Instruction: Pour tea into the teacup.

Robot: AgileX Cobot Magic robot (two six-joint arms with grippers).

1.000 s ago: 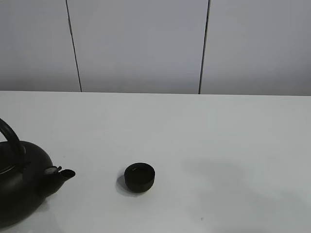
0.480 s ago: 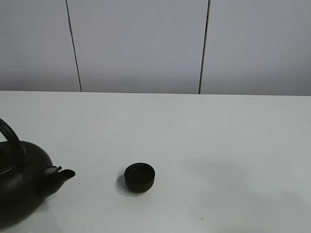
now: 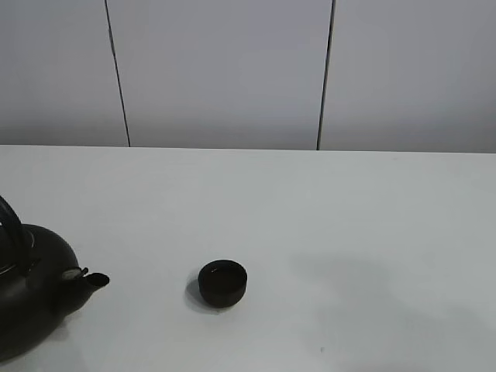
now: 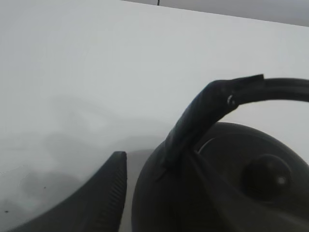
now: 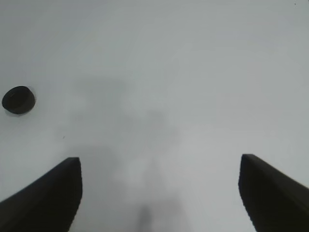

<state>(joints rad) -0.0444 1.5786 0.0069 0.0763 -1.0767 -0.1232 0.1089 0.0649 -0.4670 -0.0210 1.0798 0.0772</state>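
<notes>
The small black teacup (image 3: pixel 222 283) stands upright on the white table, a little left of the middle; it also shows far off in the right wrist view (image 5: pixel 18 100). The big black kettle (image 3: pixel 31 302) sits at the left edge with its spout (image 3: pixel 97 280) pointing at the cup, about a hand's width away. In the left wrist view my left gripper (image 4: pixel 154 166) is closed around the kettle's arched handle (image 4: pixel 203 116); one finger (image 4: pixel 99 200) shows and the other is hard to make out in front of the dark kettle. My right gripper (image 5: pixel 159 164) is open and empty above bare table.
The white table (image 3: pixel 349 232) stretches to the right of the cup. A grey panelled wall (image 3: pixel 225 70) stands behind the table's far edge. Neither arm shows in the high view.
The kettle has shifted a little to the left and lower in the high view, away from the cup. The teacup has not moved.
</notes>
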